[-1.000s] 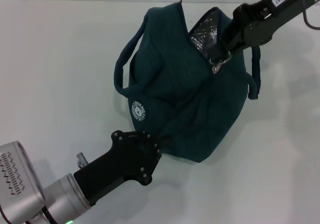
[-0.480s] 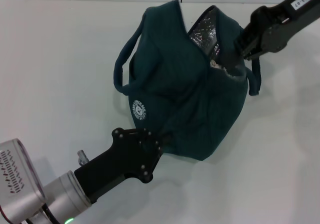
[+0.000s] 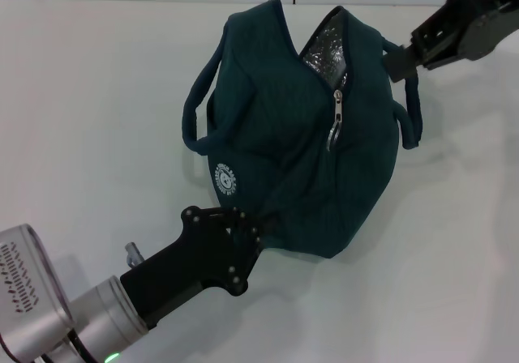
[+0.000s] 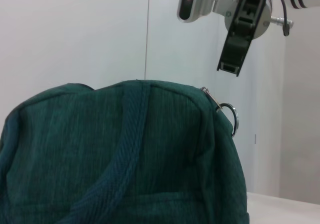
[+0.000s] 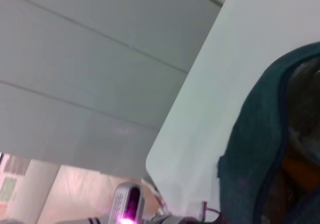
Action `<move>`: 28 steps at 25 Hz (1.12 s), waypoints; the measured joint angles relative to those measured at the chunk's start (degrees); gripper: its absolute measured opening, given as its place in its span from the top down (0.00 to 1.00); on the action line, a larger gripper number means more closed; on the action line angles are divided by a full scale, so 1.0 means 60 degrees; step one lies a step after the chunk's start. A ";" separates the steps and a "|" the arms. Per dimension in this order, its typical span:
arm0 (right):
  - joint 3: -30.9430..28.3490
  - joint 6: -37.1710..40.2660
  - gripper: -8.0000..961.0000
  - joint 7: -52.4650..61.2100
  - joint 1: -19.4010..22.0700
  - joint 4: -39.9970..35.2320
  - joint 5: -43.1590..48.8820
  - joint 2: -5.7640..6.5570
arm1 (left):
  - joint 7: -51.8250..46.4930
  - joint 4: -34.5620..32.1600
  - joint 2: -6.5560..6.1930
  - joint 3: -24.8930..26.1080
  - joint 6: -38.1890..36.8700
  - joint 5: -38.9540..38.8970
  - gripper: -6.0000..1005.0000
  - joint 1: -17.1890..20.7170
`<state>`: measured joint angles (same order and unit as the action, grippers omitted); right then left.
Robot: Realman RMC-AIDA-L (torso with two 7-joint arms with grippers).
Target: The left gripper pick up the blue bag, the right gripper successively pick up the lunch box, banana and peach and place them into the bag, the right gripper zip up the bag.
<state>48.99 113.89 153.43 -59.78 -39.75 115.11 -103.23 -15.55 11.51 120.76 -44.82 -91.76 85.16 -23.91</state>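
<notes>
The right pincer (image 3: pixel 403 59), empty, is hovering beyond the blue bag (image 3: pixel 300 160); its ring-pull zipper (image 3: pixel 334 124) lies toward the robot, while the left pincer (image 3: pixel 258 232) is clamping the bag's near corner.

Black screw-studded left pincer (image 3: pixel 258 232) on silver green-lit wrist; black right pincer (image 3: pixel 403 60).

Left arm reaching in from near left, silver wrist low, green light glowing. Left gripper (image 3: pixel 258 232) pointing forward and right, fingers clamped on fabric of bag (image 3: pixel 300 160), holding it. Right arm coming in from far right. Right gripper (image 3: pixel 399 61) hanging raised at bag's far right side, beside its handle, fingers holding nothing; whether parted or closed unclear.
</notes>
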 joint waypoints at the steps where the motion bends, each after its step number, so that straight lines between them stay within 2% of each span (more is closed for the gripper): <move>1: -0.0018 -0.0005 0.99 -0.0041 0.0066 -0.0008 -0.0004 0.0029 | 0.0000 0.0000 0.0000 0.0000 0.0000 0.0000 0.95 0.0001; 4: -0.0083 0.0086 0.98 -0.0405 0.0309 -0.0022 -0.0137 0.0042 | 0.0000 0.0000 0.0000 0.0000 0.0000 -0.0001 0.95 0.0001; 6: -0.0093 0.0183 0.98 -0.0855 0.0548 -0.0057 -0.0385 -0.0068 | 0.0000 0.0000 0.0000 0.0006 -0.0001 -0.0014 0.95 0.0001; 11: -0.0098 0.0246 0.92 -0.2736 0.1702 -0.0431 -0.1191 -0.0618 | 0.0000 0.0000 0.0000 0.0060 -0.0001 -0.0057 0.95 -0.0012; 16: -0.0105 0.0255 0.88 -0.5883 0.3353 -0.0877 -0.2047 -0.1174 | -0.0001 -0.0018 0.0000 0.0177 -0.0001 -0.0084 0.95 -0.0014; 21: -0.0101 -0.0493 0.84 -0.9058 0.4872 -0.0851 -0.2110 -0.1821 | -0.0005 -0.0056 0.0000 0.0185 -0.0001 -0.0105 0.96 -0.0014; 23: -0.0031 -0.0849 0.82 -1.0100 0.5277 -0.0749 -0.2165 -0.2030 | -0.0008 -0.0071 0.0000 0.0187 -0.0001 -0.0108 0.96 -0.0015; 25: 0.0153 -0.1060 0.76 -1.0959 0.5475 -0.0409 -0.2437 -0.2122 | -0.0013 -0.0090 0.0001 0.0189 0.0000 -0.0110 0.96 -0.0027; 28: 0.0402 -0.1213 0.66 -1.1749 0.5495 0.0183 -0.2883 -0.2119 | -0.0005 -0.0095 0.0000 0.0202 0.0001 -0.0114 0.96 -0.0040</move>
<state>51.40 106.61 82.94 -26.81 -38.65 97.81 -115.95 -15.59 10.94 120.76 -43.61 -91.76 84.48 -24.15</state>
